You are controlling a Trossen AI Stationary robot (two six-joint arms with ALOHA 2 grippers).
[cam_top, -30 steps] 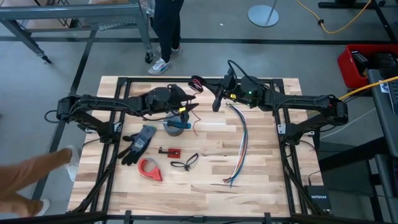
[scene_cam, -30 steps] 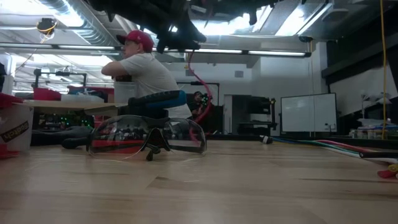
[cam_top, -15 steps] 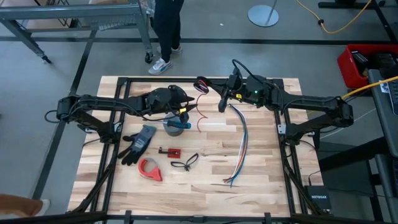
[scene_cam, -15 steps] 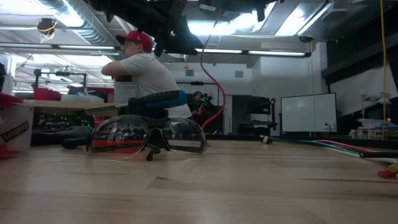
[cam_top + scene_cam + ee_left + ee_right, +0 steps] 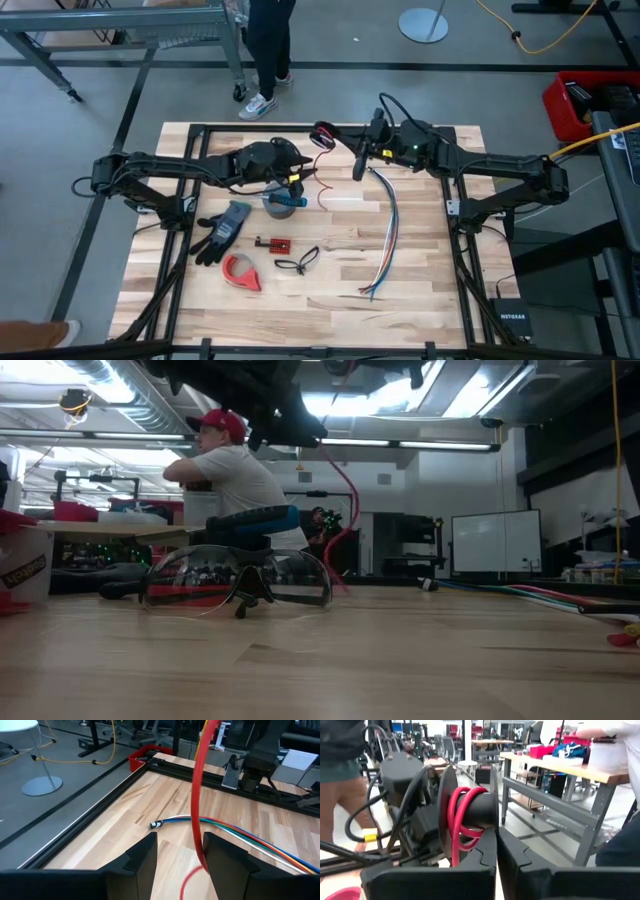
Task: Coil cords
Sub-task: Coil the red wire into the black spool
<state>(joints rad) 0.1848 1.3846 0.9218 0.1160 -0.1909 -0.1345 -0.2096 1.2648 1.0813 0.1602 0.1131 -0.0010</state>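
- Jaws of the right gripper [image 5: 496,855] clench the rim of the red cord's black spool.
- Left gripper [image 5: 179,851] jaws stand released around the hanging cord above the tabletop [image 5: 340,270].

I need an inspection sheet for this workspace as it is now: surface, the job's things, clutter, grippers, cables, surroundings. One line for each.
Surface: wooden table, black frame around it.
Job's things: red cord, wound in loops above the table's far edge, its loose end hanging down to the table.
Clutter: grey tape roll, glove, red tape dispenser, safety glasses, small red part.
Grippers: left gripper open, the red cord hanging between its fingers; right gripper shut beside the loops.
Cables: coloured wire bundle lying on the table.
Surroundings: person standing behind the table; workbenches.
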